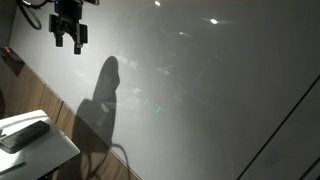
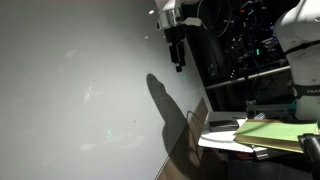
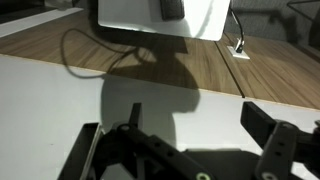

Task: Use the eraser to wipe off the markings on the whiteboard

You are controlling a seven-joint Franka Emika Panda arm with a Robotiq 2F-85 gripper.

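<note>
Both exterior views show the gripper (image 1: 69, 44) hanging high in front of the whiteboard (image 1: 210, 90), its jaws spread wide with nothing between them. Seen edge-on in an exterior view (image 2: 179, 64), the jaws overlap and their gap cannot be judged. In the wrist view only the two dark fingers (image 3: 268, 135) and part of the linkage show along the bottom edge, wide apart and empty, with the rest of the gripper (image 3: 172, 125) cut off. The arm above the gripper is cropped by the frame top in both exterior views. Its shadow (image 1: 100, 100) lies dark on the board below the gripper. The eraser (image 1: 22, 135) lies flat on the small table (image 1: 58, 150) at the foot of the board, well apart from the gripper. In the wrist view the eraser (image 3: 172, 8) is a dark block on the table, cut off by the top edge. In an exterior view the table (image 2: 215, 142) is mostly covered by a yellow-green folder (image 2: 265, 132) and papers, and the eraser can be picked out there. The markings are too faint to make out among the glare and reflections on the glossy board. A cable's shadow loops over the wood strip (image 3: 270, 65) beside the table, and part of it is lost in the arm's shadow.
</note>
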